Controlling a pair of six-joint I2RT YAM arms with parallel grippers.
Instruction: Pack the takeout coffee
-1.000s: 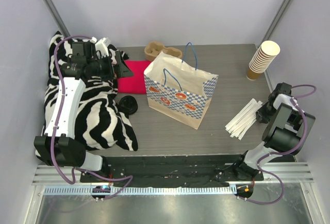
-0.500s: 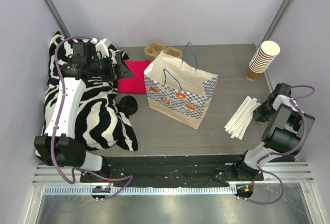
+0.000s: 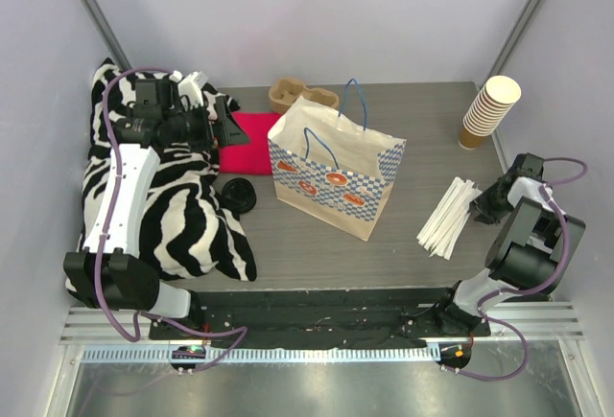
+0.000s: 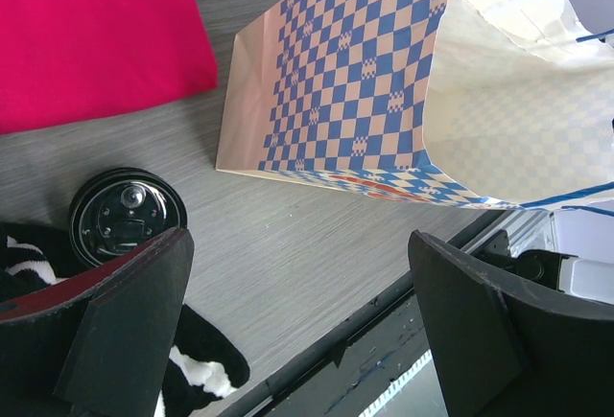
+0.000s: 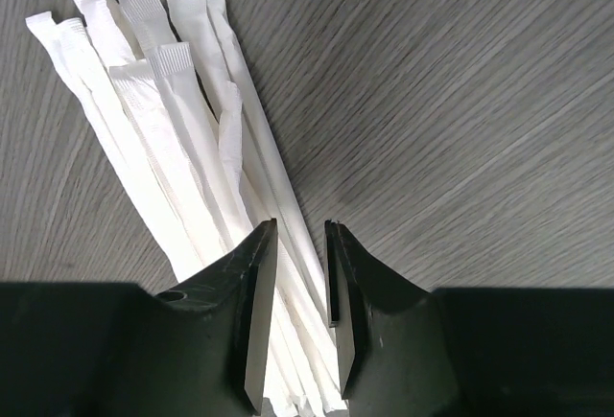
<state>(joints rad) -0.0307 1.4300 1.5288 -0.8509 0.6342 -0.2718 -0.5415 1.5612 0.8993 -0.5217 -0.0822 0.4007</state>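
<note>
The takeout coffee things are in view. A loose-looking round black lid (image 3: 238,195) (image 4: 125,218) lies beside the zebra cloth; no tan cup shows under it. The checked paper bag (image 3: 336,173) (image 4: 345,81) stands open mid-table, and what shows of its inside holds nothing I can see. My left gripper (image 3: 225,120) (image 4: 297,244) hangs wide open and empty at the back left, above the table between lid and bag. My right gripper (image 3: 483,204) (image 5: 299,228) sits low over the wrapped white straws (image 3: 449,216) (image 5: 163,101). Its jaws stand a narrow gap apart, at the bundle's back right end.
A stack of lidless tan cups (image 3: 489,110) stands at the back right. A brown cardboard cup carrier (image 3: 293,93) sits behind the bag. A pink cloth (image 3: 247,141) (image 4: 86,34) and a zebra cloth (image 3: 182,206) (image 4: 201,369) cover the left side.
My right gripper has crept left onto the straws, and the bundle has shifted slightly. The left arm has not moved.
</note>
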